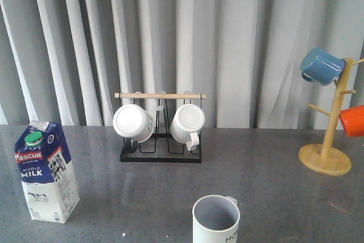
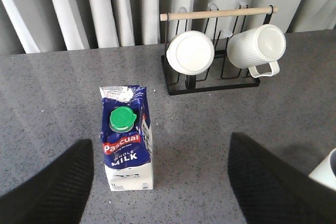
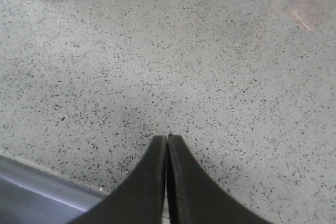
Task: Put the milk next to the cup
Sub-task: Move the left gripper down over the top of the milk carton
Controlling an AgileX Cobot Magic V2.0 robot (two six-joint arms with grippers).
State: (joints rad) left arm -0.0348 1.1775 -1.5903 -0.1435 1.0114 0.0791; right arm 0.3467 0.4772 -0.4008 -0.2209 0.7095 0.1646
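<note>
The milk [image 1: 45, 172] stands straight up on the grey speckled tabletop [image 1: 267, 186], so its long side goes up and down. Its pointy folded top is up, and its green cap [image 1: 34, 138] sits on the sloped part of that top. The front side with the red band and the white word MILK faces the near side of the tabletop, turned a little to the left. The milk is on the left side of the tabletop, toward the near edge. The cup [image 1: 216, 220] stands upright at the near edge, close to the middle, well apart from the milk and to its right. Its open mouth faces up and it is grey inside. The left claw [image 2: 160, 182] is wide open and holds nothing. In the left wrist view the milk sits just ahead of the gap between the two dark fingers [image 2: 52, 190], nearer the finger on the milk's side, and nothing touches it. The right claw [image 3: 167, 182] is shut tight with its two fingers pressed together and nothing between them. It hangs over bare tabletop, and the smooth bottom of the cup shows a little way off. At the far side stands a black wire rack [image 1: 161, 140] with a wooden bar and two white mugs [image 1: 133, 122] lying on their sides. On the right is a wooden mug tree [image 1: 330, 135] with a blue mug [image 1: 321, 65] and an orange mug [image 1: 352, 120]. Pale curtains [image 1: 227, 38] hang behind everything.
</note>
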